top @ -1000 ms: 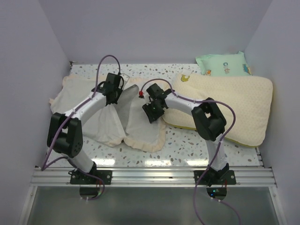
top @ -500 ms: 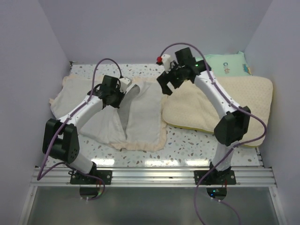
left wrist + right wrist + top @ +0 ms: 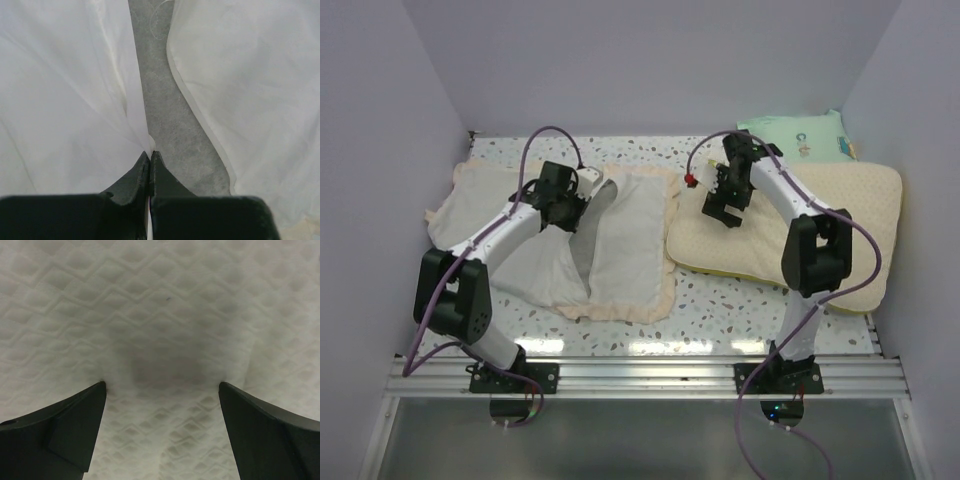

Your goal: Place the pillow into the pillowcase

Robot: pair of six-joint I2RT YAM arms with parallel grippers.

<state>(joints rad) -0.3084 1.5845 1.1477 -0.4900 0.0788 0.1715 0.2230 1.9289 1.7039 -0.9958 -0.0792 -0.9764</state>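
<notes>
Pillow (image 3: 840,225) sits flat on the table (image 3: 720,300) right beside the pillowcase (image 3: 630,245), not inside yet, so I'd call this the grab step: left gripper (image 3: 150,156) is pinched shut on a pillowcase edge, right gripper (image 3: 162,387) is spread wide over the pillow and needs to clamp down next.

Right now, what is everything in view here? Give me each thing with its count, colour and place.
pillow: 1, pale cream-yellow, quilted, right side of the table
pillowcase: 1, grey with cream ruffled trim, left and centre
mint-green pillow: 1, cartoon print, far right corner
table: 1, white, speckled
left gripper: 1, black, shut on the pillowcase fabric
right gripper: 1, black, open, fingertips on the pillow
</notes>
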